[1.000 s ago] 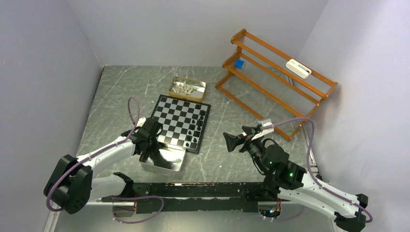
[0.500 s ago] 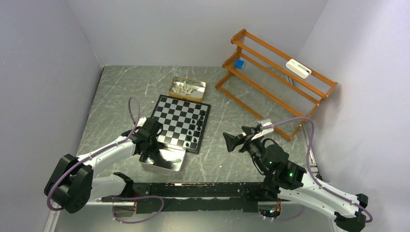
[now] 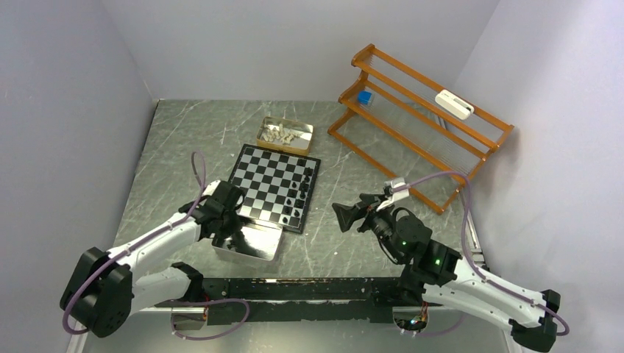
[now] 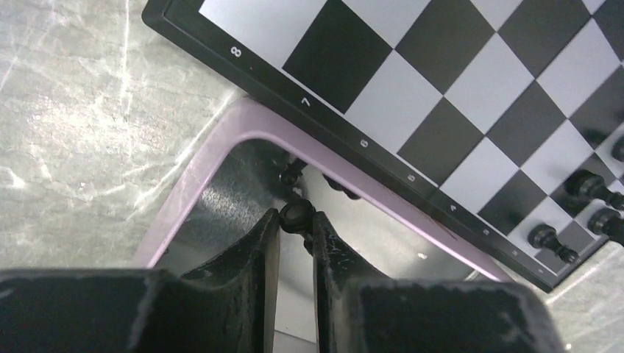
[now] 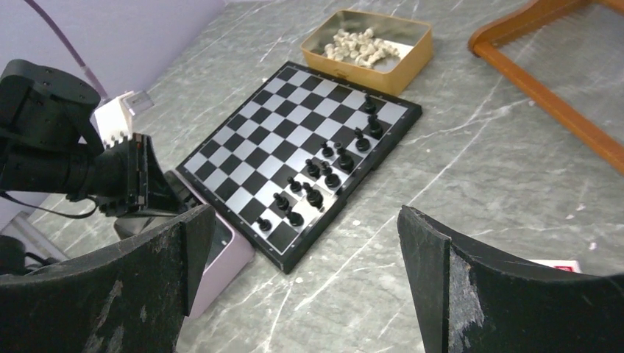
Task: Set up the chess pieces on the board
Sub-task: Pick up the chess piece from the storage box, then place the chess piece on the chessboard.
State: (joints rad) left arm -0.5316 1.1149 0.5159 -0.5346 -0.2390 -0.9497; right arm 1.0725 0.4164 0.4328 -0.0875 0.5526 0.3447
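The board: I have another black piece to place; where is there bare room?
On the board, every square from the left border to the middle is bare, between the silver tray and the gold tin. Crowded: the two files by the right border, where black pieces stand.

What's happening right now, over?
Left hand shut on a tiny glossy black chess piece at the silver metal tray. Right hand open, beside the chequered board. Board part set; nothing blocking.

Left arm [image 3: 158, 239]: is reaching into the silver tray, left gripper [image 4: 296, 220] pointing down, jaws pinching a black chess piece [image 4: 294, 214]. Right arm [image 3: 471, 283]: is extending leftward, right gripper [image 5: 305, 213] gaping wide.
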